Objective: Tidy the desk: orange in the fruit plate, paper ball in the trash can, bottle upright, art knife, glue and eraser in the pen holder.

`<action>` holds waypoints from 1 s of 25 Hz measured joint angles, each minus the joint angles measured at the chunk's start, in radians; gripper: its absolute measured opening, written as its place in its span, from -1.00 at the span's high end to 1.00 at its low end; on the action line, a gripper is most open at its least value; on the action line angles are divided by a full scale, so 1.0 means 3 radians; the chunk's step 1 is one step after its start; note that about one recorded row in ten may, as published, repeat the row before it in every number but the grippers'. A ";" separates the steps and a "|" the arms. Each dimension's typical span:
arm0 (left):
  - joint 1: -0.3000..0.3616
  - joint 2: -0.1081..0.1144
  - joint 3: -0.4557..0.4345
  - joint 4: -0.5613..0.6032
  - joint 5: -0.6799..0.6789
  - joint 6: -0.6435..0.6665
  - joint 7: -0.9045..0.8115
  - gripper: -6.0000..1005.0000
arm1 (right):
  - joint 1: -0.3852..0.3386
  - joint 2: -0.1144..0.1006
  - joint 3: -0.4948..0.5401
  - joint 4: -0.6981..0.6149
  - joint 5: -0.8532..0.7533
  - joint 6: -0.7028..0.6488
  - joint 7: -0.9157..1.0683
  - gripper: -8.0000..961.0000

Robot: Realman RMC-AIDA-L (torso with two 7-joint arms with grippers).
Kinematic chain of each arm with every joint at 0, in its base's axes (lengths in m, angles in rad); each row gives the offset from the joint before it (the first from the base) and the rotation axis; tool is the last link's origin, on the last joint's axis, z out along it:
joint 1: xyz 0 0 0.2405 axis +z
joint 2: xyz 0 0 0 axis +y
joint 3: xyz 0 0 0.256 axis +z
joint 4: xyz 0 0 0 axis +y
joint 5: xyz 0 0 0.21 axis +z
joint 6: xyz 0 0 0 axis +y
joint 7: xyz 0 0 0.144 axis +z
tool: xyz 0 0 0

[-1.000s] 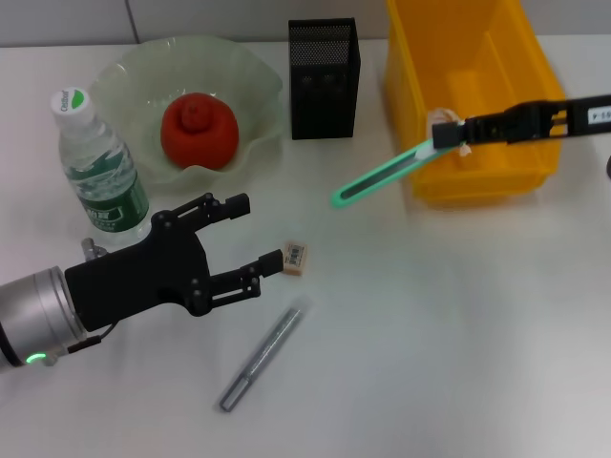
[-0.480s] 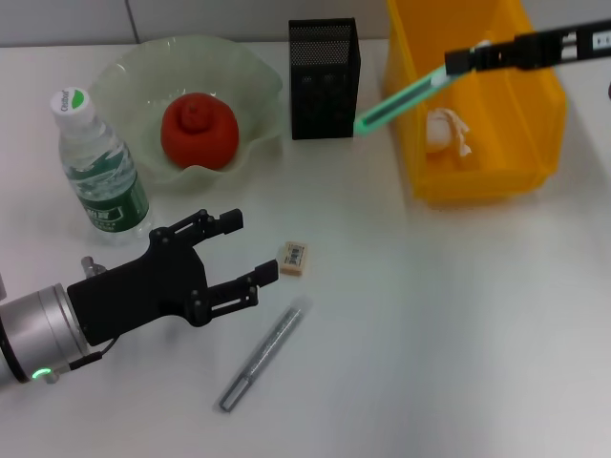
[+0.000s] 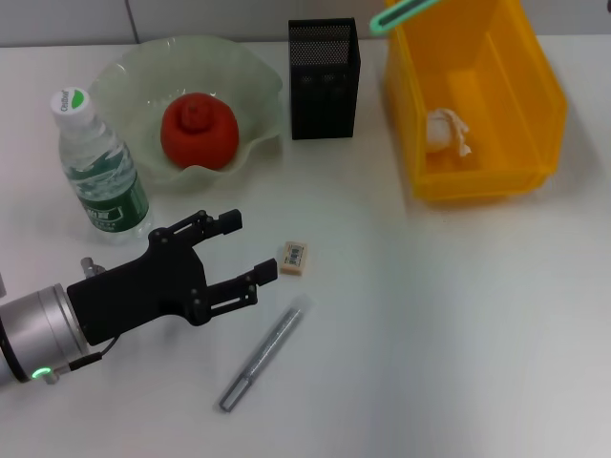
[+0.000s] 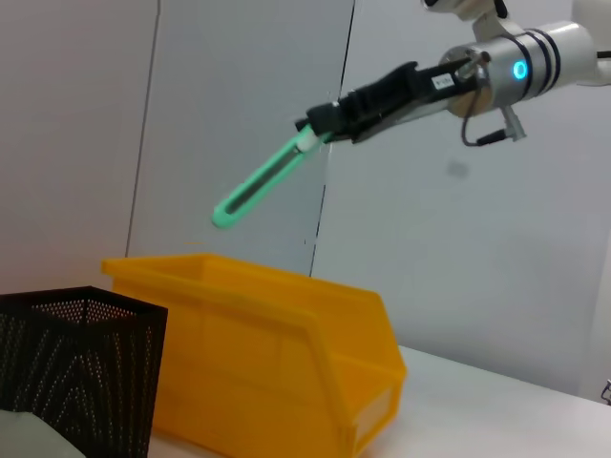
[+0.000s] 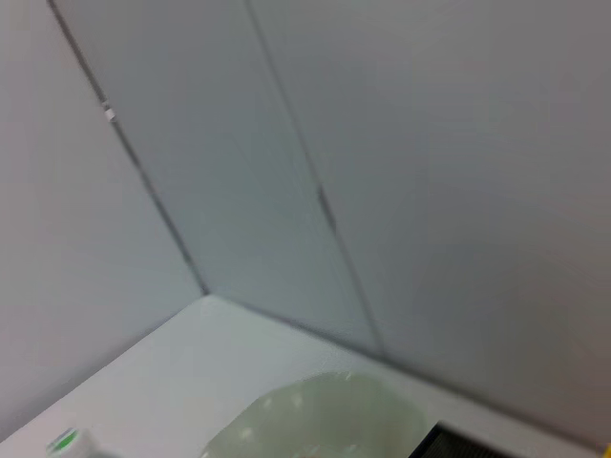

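Note:
My left gripper (image 3: pixel 252 246) is open low on the table, its fingertips just left of the small eraser (image 3: pixel 294 258). A grey glue stick (image 3: pixel 261 358) lies below them. The water bottle (image 3: pixel 100 172) stands upright at the left. An orange (image 3: pixel 199 129) sits in the pale green fruit plate (image 3: pixel 243 72). The paper ball (image 3: pixel 446 130) lies in the yellow trash can (image 3: pixel 535 105). Only the green tip of the art knife (image 3: pixel 406 13) shows at the head view's top edge, just right of the black mesh pen holder (image 3: pixel 325 78). In the left wrist view my right gripper (image 4: pixel 320 124) is shut on the art knife (image 4: pixel 263 181), high over the trash can (image 4: pixel 277 353).
The pen holder (image 4: pixel 76 372) stands right beside the trash can. The right wrist view shows grey wall panels, the plate's rim (image 5: pixel 325 420) and the bottle cap (image 5: pixel 65 442). White tabletop spreads to the right of the eraser and glue stick.
My right arm has lifted the art knife up and back from in front of the trash can, leaving the head view except the tip. The left gripper shifted slightly lower, then held still.

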 joint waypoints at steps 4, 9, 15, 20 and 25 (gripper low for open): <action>-0.0002 0.0000 -0.0007 0.0000 -0.0006 -0.0002 -0.0023 -0.62 | 0.0042 0.0022 -0.0076 0.0026 -0.0010 0.0164 -0.0046 0.64; 0.0027 0.0003 -0.0021 0.0000 -0.0070 -0.0004 -0.0061 -0.62 | 0.0111 0.0075 -0.0459 0.0098 -0.0014 0.0573 -0.0044 0.64; 0.0058 0.0005 -0.0034 0.0000 -0.0082 -0.0001 -0.0062 -0.62 | 0.0433 0.0115 -0.0750 0.0436 -0.0213 0.0951 0.0049 0.64; 0.0066 0.0006 -0.0033 0.0000 -0.0082 0.0010 -0.0057 -0.62 | 0.0630 0.0200 -0.0890 0.0593 -0.0488 0.1217 0.0153 0.64; 0.0079 0.0005 -0.0028 0.0000 -0.0082 0.0021 -0.0044 -0.62 | 0.0741 0.0315 -0.0914 0.0606 -0.0748 0.1354 0.0201 0.63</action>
